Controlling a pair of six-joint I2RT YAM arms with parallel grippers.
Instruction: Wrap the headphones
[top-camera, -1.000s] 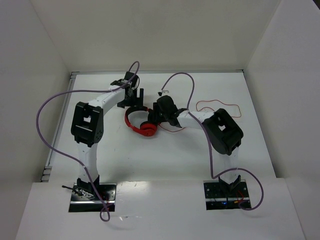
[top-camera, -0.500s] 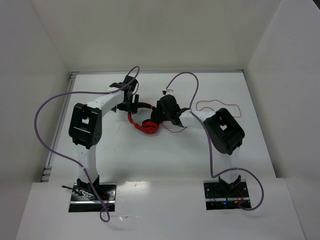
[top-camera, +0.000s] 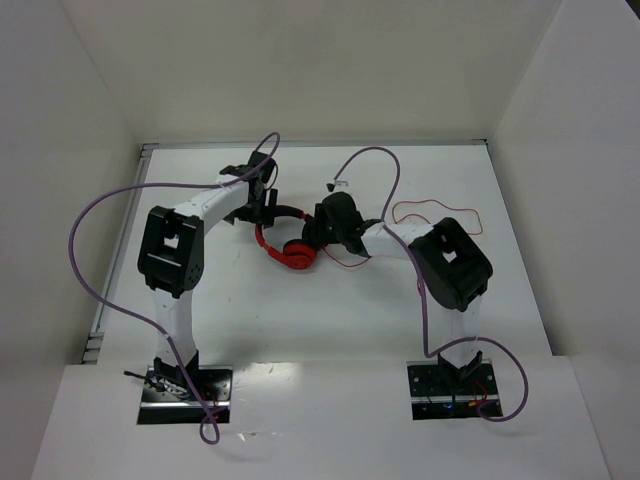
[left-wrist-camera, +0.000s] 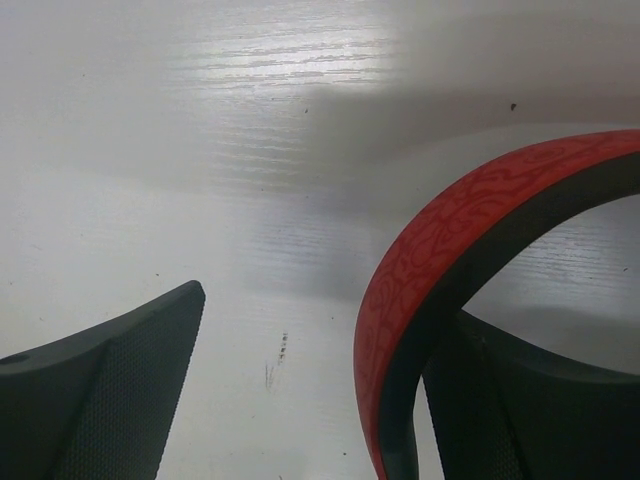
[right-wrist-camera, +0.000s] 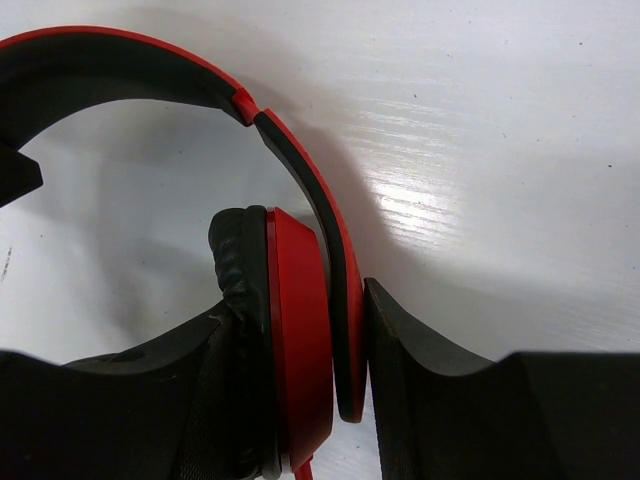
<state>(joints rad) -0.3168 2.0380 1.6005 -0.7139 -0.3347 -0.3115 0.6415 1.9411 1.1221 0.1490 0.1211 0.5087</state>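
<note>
The red headphones (top-camera: 272, 240) lie mid-table between my two arms, one round ear cup (top-camera: 298, 255) facing up. My right gripper (top-camera: 321, 234) is shut on the other ear cup (right-wrist-camera: 298, 330) and the headband end (right-wrist-camera: 345, 330), pinched between both fingers. My left gripper (top-camera: 264, 207) is open around the headband's top; the patterned red band (left-wrist-camera: 425, 265) rests against the right finger (left-wrist-camera: 530, 410), with a wide gap to the left finger (left-wrist-camera: 100, 390). The thin red cord (top-camera: 440, 207) trails off in loops behind the right arm.
White walls enclose the table on three sides. Thick purple cables (top-camera: 90, 215) arc from both arms. A further loop of the red cord (top-camera: 352, 263) lies just in front of the right wrist.
My left gripper has moved sideways onto the headband. The headphones have turned and now look narrower than a second ago. Hardly anything has moved in the last half second.
</note>
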